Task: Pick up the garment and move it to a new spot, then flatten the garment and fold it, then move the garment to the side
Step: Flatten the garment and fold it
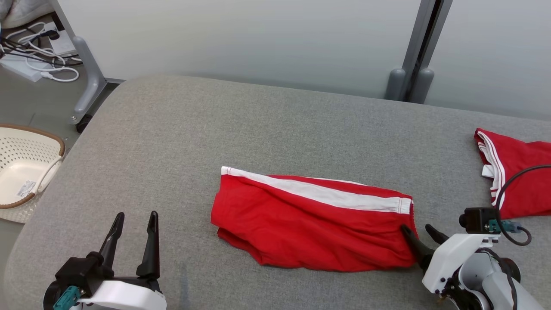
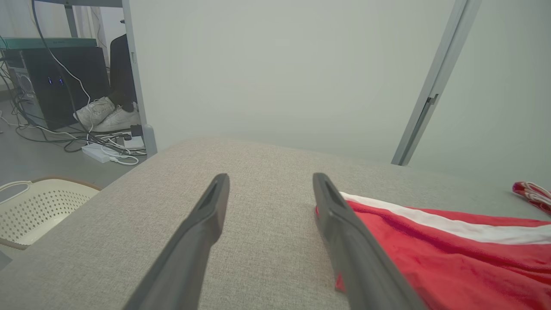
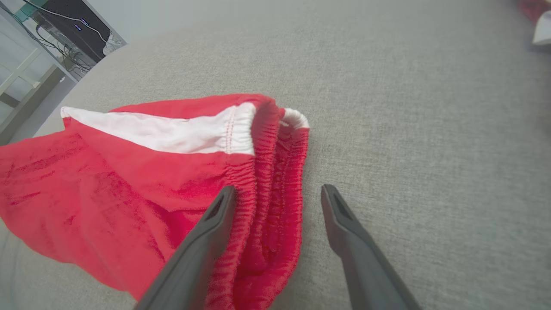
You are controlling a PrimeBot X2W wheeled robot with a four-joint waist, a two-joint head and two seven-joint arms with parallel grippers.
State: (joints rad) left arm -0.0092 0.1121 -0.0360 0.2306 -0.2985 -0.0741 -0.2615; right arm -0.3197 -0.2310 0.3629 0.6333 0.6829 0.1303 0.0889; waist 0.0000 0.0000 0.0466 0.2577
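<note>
The garment (image 1: 314, 221) is a pair of red shorts with a white side stripe, folded over and lying across the middle of the grey padded table (image 1: 172, 137). Its elastic waistband (image 3: 275, 181) faces my right gripper (image 1: 417, 232), which is open at the garment's right end, one finger above the waistband and the other over bare table. In the right wrist view the red cloth (image 3: 107, 202) spreads left of the right gripper (image 3: 275, 193). My left gripper (image 1: 134, 217) is open at the lower left, well left of the garment. In the left wrist view the garment (image 2: 452, 254) lies just right of the left gripper (image 2: 270, 181).
A second red-and-white garment (image 1: 516, 176) lies at the table's right edge. A cream perforated basket (image 1: 23, 165) stands on the floor to the left. Cables and a power strip (image 1: 30, 60) lie at the far left. A grey wall panel and post (image 1: 413, 82) stand behind the table.
</note>
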